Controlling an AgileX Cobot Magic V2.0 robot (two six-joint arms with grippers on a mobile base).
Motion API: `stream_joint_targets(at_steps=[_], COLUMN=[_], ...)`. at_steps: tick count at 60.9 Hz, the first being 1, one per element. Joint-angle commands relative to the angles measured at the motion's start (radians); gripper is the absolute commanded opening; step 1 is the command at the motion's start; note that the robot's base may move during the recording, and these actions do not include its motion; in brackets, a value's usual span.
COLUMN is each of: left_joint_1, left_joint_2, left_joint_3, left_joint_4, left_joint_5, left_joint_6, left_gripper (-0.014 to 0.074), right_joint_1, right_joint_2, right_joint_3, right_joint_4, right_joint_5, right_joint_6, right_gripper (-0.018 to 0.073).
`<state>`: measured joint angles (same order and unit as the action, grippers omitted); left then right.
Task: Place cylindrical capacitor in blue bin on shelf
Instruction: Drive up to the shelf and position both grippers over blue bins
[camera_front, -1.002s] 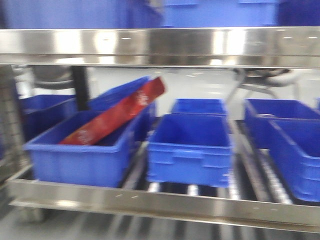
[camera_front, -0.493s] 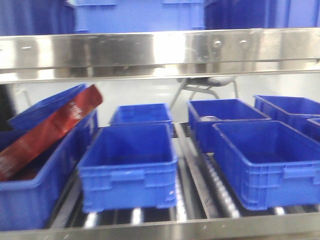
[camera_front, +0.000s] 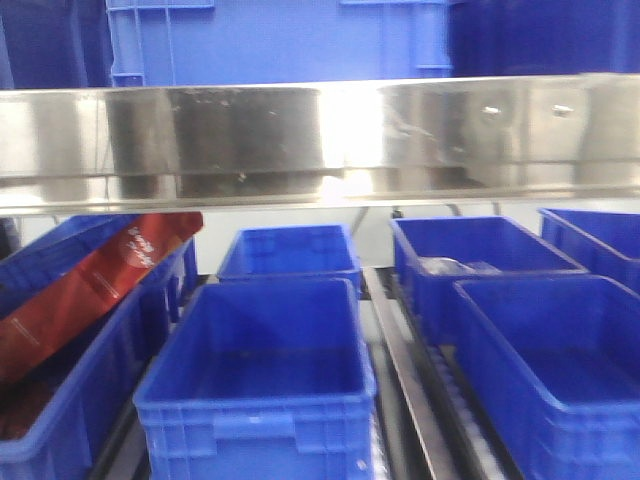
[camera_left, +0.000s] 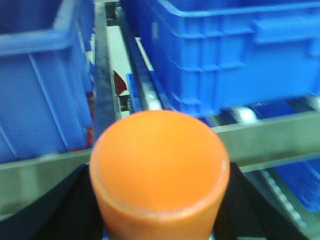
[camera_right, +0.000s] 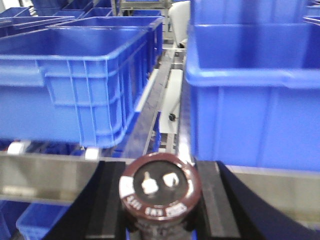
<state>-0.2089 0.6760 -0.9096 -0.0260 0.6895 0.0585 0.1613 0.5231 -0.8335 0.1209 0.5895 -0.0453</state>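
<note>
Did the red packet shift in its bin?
No. The red packet still leans across the left bin, top end at its far right corner. The whole view slid left, so the camera moved, not the packet.

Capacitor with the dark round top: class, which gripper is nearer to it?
Right. The right gripper is closed around the capacitor; the left gripper holds an orange cylinder, with no capacitor in its view.

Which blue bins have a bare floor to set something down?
Bare: the middle front bin, between the left bin and the steel rail, and the bin behind it. Crowded: the left bin holds a red package; the right rear bin holds something clear.
</note>
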Motion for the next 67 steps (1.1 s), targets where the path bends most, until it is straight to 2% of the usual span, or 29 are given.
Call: stream_joint_targets(at_steps=[1,67], left_joint_1=[-0.006,-0.006], left_joint_2=[-0.004,-0.004], left_joint_3=[0.001,0.001], left_joint_4=[-0.005,-0.005], left_joint_5=[-0.027,-0.027], left_joint_6=[0.001,0.001], left_gripper=[-0.0111,-0.0111], right_joint_1=[0.001,0.001], right_joint_2=[-0.006,-0.006], right_joint_3=[-0.002,-0.002], right_joint_4=[-0.003,-0.003], right_joint_5=[-0.022,-0.022], right_joint_6=[0.002,0.002], right_gripper=[-0.0148,-0.0148])
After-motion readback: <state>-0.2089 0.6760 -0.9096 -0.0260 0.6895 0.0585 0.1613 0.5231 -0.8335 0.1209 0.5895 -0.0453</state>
